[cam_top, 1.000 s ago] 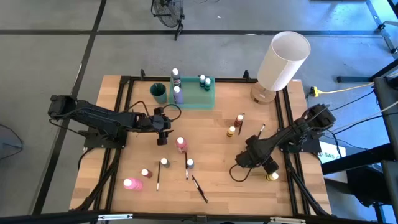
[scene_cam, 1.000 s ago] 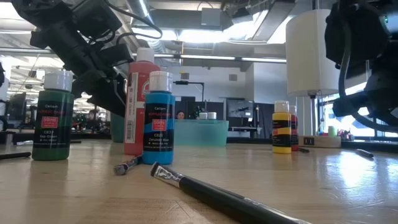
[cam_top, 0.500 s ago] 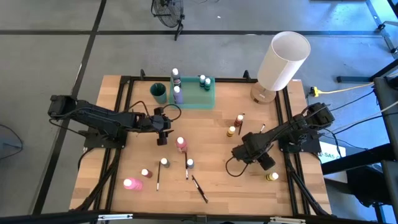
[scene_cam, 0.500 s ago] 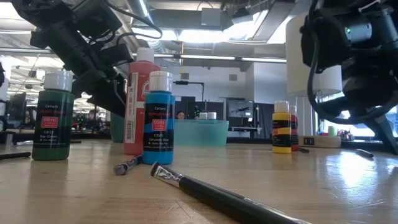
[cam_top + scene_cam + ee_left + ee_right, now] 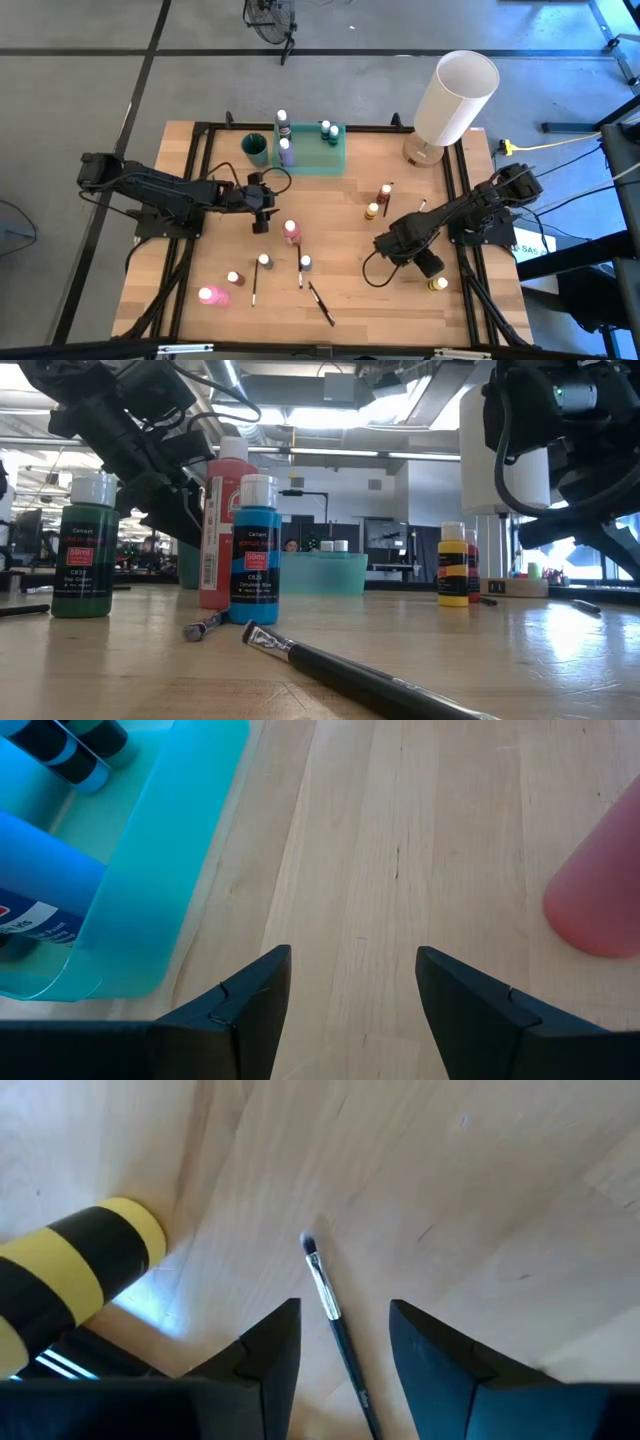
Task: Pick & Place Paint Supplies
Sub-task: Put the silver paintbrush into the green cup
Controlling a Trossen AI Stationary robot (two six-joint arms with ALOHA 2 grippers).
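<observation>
Fingers [image 5: 345, 1365] astride paintbrush [image 5: 325, 1295], wrist-view only

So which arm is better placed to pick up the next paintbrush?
Probably the right: its open claw sits directly over a paintbrush. The left claw, also open, has only bare wood between its fingers.
</observation>
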